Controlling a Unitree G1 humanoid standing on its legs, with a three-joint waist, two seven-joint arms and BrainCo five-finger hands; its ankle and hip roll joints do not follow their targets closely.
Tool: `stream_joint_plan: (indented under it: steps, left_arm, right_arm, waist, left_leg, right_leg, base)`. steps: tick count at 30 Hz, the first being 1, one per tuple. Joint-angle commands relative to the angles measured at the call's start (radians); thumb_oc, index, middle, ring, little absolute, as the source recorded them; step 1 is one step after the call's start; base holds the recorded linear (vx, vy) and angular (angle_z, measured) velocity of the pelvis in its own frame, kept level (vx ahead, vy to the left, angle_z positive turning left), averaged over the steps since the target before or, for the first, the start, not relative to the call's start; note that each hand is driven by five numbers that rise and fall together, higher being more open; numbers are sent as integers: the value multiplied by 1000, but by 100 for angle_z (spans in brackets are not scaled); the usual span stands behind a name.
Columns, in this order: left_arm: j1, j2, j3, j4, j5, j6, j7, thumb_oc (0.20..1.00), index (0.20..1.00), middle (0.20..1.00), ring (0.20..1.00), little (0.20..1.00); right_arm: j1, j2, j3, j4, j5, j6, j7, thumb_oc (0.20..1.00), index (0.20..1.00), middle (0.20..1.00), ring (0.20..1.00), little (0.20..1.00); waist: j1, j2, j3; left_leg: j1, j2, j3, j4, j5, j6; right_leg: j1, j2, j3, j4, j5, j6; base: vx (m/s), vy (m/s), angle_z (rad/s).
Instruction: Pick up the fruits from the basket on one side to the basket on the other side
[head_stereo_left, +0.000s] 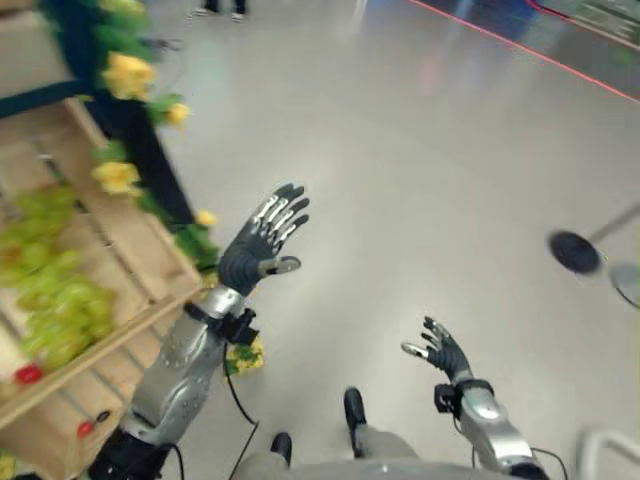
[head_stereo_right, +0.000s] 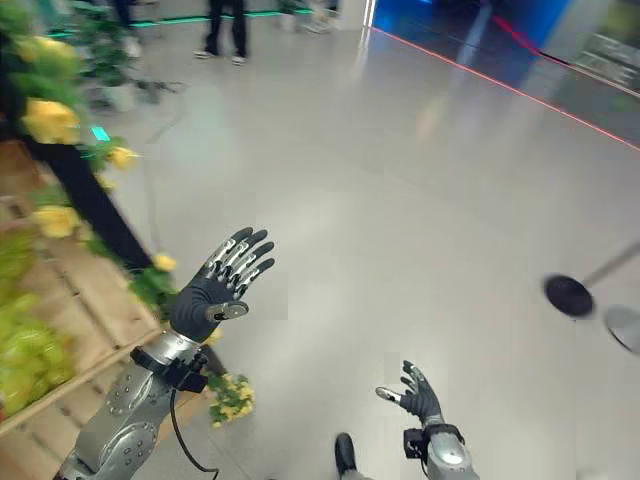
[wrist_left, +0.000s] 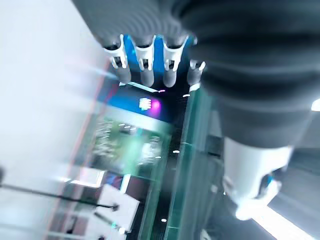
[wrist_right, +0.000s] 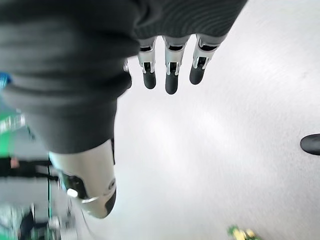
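A wooden crate (head_stereo_left: 130, 250) on a slatted stand at the left holds a heap of green fruit (head_stereo_left: 55, 295). A small red fruit (head_stereo_left: 28, 374) lies at its front edge and another red one (head_stereo_left: 85, 428) sits on the shelf below. My left hand (head_stereo_left: 262, 245) is raised over the bare floor to the right of the crate, fingers (wrist_left: 145, 65) straight and spread, holding nothing. My right hand (head_stereo_left: 442, 350) hangs lower and further right, open and empty, its fingers (wrist_right: 170, 75) straight above the grey floor.
Yellow flowers with green leaves (head_stereo_left: 125, 75) run along the stand's dark edge, and a small bunch (head_stereo_right: 230, 395) lies at its foot. A black round stand base (head_stereo_left: 575, 252) with a thin pole sits on the floor at right. A person's legs (head_stereo_right: 225, 30) stand far back.
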Motion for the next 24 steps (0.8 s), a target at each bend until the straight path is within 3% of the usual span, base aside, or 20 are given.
stream_joint_plan:
  steps: [1, 3, 4, 5, 6, 7, 9, 11, 12, 14, 15, 18, 19, 20, 21, 22, 23, 24]
  left_arm:
    - [16, 8, 35, -82, 44, -14, 2, 1000, 1000, 1000, 1000, 1000]
    - [22, -10, 22, -51, 65, -4, 12, 1000, 1000, 1000, 1000, 1000]
    - [29, -15, 23, -31, 87, -2, 22, 1000, 1000, 1000, 1000, 1000]
    - [28, -15, 22, -29, 88, -3, 22, 1000, 1000, 1000, 1000, 1000]
    - [35, -17, 46, -13, 112, -6, 40, 1000, 1000, 1000, 1000, 1000]
    - [43, -14, 65, -6, 117, 0, 31, 1000, 1000, 1000, 1000, 1000]
    - [64, -29, 109, 20, 141, -1, 43, 1000, 1000, 1000, 1000, 1000]
    - [65, -56, 114, 34, 136, 0, 60, 1000, 1000, 1000, 1000, 1000]
    - [64, -83, 101, 59, 131, -2, 67, 1000, 1000, 1000, 1000, 1000]
    - [62, -98, 99, 73, 126, -3, 74, 1000, 1000, 1000, 1000, 1000]
    - [45, -121, 90, 80, 106, -13, 90, 1000, 1000, 1000, 1000, 1000]
    - [42, -137, 87, 93, 109, -14, 92, 1000, 1000, 1000, 1000, 1000]
    - [47, -155, 91, 117, 91, -21, 102, 1000, 1000, 1000, 1000, 1000]
    - [58, -163, 97, 120, 83, -24, 110, 1000, 1000, 1000, 1000, 1000]
    - [67, -166, 101, 118, 78, -25, 112, 1000, 1000, 1000, 1000, 1000]
    - [74, -170, 101, 116, 73, -29, 116, 1000, 1000, 1000, 1000, 1000]
    - [86, -183, 100, 115, 70, -30, 123, 1000, 1000, 1000, 1000, 1000]
    - [88, -199, 90, 124, 71, -28, 130, 1000, 1000, 1000, 1000, 1000]
  right_arm:
    - [27, -31, -42, -124, 3, -51, -19, 1000, 1000, 1000, 1000, 1000]
    - [67, -31, -67, -173, 11, -55, -19, 1000, 1000, 1000, 1000, 1000]
    - [65, -24, -72, -171, 19, -54, -29, 1000, 1000, 1000, 1000, 1000]
    - [66, -24, -71, -172, 19, -53, -30, 1000, 1000, 1000, 1000, 1000]
    - [65, -24, -78, -185, 4, -60, -39, 1000, 1000, 1000, 1000, 1000]
    - [62, -24, -78, -197, -3, -58, -40, 1000, 1000, 1000, 1000, 1000]
    - [46, -16, -71, -216, -20, -65, -46, 1000, 1000, 1000, 1000, 1000]
    - [44, -16, -68, -256, -25, -70, -51, 1000, 1000, 1000, 1000, 1000]
    - [62, -24, -69, -275, -18, -68, -54, 1000, 1000, 1000, 1000, 1000]
    - [63, -39, -70, -302, -22, -68, -59, 1000, 1000, 1000, 1000, 1000]
    - [61, -64, -74, -344, 0, -77, -62, 1000, 1000, 1000, 1000, 1000]
    - [60, -77, -73, -350, 0, -79, -62, 1000, 1000, 1000, 1000, 1000]
    - [54, -96, -60, -358, 4, -82, -57, 1000, 1000, 1000, 1000, 1000]
    - [50, -101, -55, -358, 11, -84, -56, 1000, 1000, 1000, 1000, 1000]
    - [50, -110, -51, -367, 16, -85, -51, 1000, 1000, 1000, 1000, 1000]
    - [50, -121, -50, -381, 17, -90, -52, 1000, 1000, 1000, 1000, 1000]
    - [45, -131, -40, -385, 7, -92, -49, 1000, 1000, 1000, 1000, 1000]
    - [45, -131, -37, -386, 4, -96, -58, 1000, 1000, 1000, 1000, 1000]
  waist:
    - [-18, -18, -36]
    - [-34, -15, -46]
    - [-31, -5, -60]
    - [-29, -4, -59]
    - [-12, 4, -64]
    - [0, 6, -70]
    - [44, 17, -81]
    - [43, 18, -84]
    - [10, 22, -96]
    - [6, 40, -95]
    - [-28, 63, -81]
    - [-37, 79, -80]
    - [-37, 91, -69]
    - [-34, 88, -61]
    - [-32, 70, -49]
    - [-19, 61, -31]
    - [-4, 56, -25]
    - [27, 58, -14]
  left_leg:
    - [-20, 13, -103, -124, 45, -17]
    - [-17, 27, -67, -124, 36, -21]
    - [-4, 48, -18, -124, 29, -31]
    - [-2, 49, -16, -124, 27, -32]
    - [21, 76, 57, -124, 19, -48]
    - [27, 82, 95, -124, 22, -53]
    - [80, 105, 204, -120, -17, -61]
    - [99, 111, 269, -113, -23, -57]
    - [135, 107, 290, -111, -40, -60]
    - [145, 109, 290, -80, -54, -59]
    - [136, 120, 294, -2, -78, -70]
    - [121, 141, 301, 80, -99, -84]
    - [74, 201, 245, 287, -30, -136]
    - [51, 210, 191, 394, 20, -152]
    - [4, 190, 158, 480, 71, -153]
    - [-61, 142, 85, 591, 73, -155]
    - [-85, 33, -10, 619, 43, -126]
    - [-182, -101, -98, 540, -14, -78]
  right_leg:
    - [-3, -18, 97, -16, 52, 45]
    - [13, -18, 122, -16, 45, 45]
    - [28, -49, 64, -50, 60, 55]
    - [32, -48, 65, -54, 62, 55]
    - [39, -104, -93, -70, 79, 71]
    - [42, -133, -189, -69, 86, 70]
    - [82, -214, -453, 1, 78, 93]
    - [95, -233, -534, 37, 50, 78]
    - [97, -187, -455, -1, 43, 66]
    - [89, -166, -422, 14, 33, 51]
    - [79, -132, -376, 7, -1, 28]
    - [83, -102, -355, 0, -24, 5]
    - [105, -32, -301, -25, -60, -43]
    - [120, -1, -267, -44, -77, -67]
    - [129, 11, -250, -67, -74, -99]
    - [145, 26, -209, -88, -76, -115]
    - [148, 42, -152, -88, -89, -124]
    - [177, 68, -69, -100, -102, -113]
  base:
    - [-99, -22, -84]
    - [-73, -69, -33]
    - [-13, -67, -34]
    - [-40, -81, -69]
    - [-45, -32, -130]
    - [-65, -38, -204]
    - [59, -25, -213]
    - [130, -184, -160]
    - [162, -237, -144]
    - [162, -165, -61]
    - [97, -152, -20]
    - [138, -190, -84]
    - [253, -320, -71]
    - [268, -422, -101]
    - [153, -279, -146]
    - [152, -186, -164]
    - [324, -105, -213]
    - [263, -32, -176]
